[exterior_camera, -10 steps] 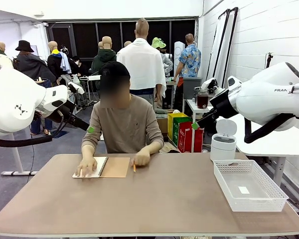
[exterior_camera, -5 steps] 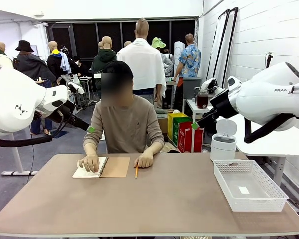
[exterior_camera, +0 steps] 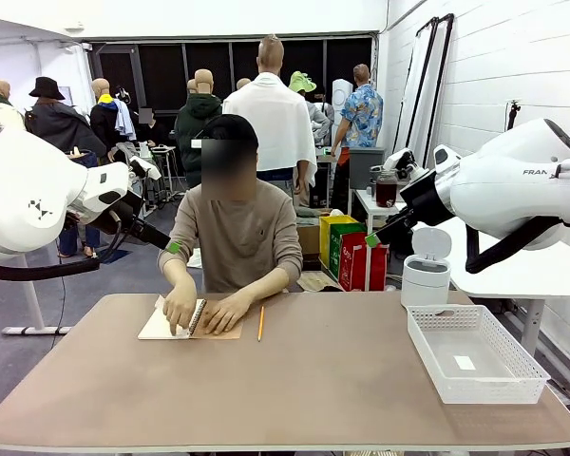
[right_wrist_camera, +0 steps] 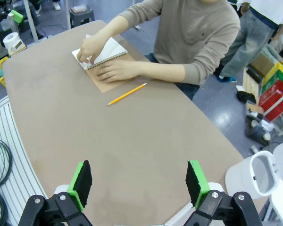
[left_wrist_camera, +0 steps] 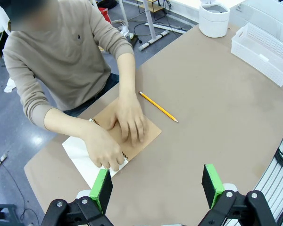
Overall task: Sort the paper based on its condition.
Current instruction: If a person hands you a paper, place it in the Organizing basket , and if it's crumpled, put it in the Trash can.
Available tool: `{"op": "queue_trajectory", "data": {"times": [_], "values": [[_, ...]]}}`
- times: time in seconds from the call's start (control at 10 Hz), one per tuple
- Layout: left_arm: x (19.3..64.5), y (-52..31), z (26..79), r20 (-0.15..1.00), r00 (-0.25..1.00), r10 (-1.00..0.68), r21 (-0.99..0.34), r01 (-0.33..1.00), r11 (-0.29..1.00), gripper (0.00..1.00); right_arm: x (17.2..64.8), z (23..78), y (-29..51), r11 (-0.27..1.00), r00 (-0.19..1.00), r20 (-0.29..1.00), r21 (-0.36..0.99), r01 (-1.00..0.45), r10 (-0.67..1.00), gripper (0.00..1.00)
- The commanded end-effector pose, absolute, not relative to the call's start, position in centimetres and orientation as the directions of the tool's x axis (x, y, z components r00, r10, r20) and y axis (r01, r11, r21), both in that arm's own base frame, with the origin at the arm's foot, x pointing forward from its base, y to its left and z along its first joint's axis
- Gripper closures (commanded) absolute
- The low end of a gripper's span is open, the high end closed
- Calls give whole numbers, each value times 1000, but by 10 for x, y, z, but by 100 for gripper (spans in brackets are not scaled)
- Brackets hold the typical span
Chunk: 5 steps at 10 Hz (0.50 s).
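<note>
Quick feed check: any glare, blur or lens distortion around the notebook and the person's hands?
Front view: even light, no glare on the table; the notebook and the person's hands are sharp, with soft shadows only. Left wrist view: wide-angle bending curves the table edge and stretches the basket at the corner; the pencil is crisp. Right wrist view: same bending, notebook small but clear.

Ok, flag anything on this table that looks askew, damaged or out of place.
Nothing stands out. The open notebook lies under the person's hands, the pencil rests loose beside it at a slight slant, and the basket sits upright near the table's right edge. No spill or tear shows.
</note>
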<state>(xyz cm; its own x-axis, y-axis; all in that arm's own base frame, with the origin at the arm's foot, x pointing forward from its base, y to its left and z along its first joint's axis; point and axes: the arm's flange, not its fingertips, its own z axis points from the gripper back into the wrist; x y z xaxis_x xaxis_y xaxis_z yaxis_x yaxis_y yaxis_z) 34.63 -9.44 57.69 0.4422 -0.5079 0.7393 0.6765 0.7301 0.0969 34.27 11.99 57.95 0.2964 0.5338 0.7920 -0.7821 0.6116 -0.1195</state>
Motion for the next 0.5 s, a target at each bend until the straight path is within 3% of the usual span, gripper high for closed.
{"op": "queue_trajectory", "data": {"times": [0.0, 0.4], "values": [[345, -94, 577, 739, 437, -513, 94, 687, 720, 0, 343, 579, 119, 610, 295, 792, -119, -784, 534, 0], [345, -94, 577, 739, 437, -513, 94, 687, 720, 0, 343, 579, 119, 610, 295, 792, -119, -784, 534, 0]]}}
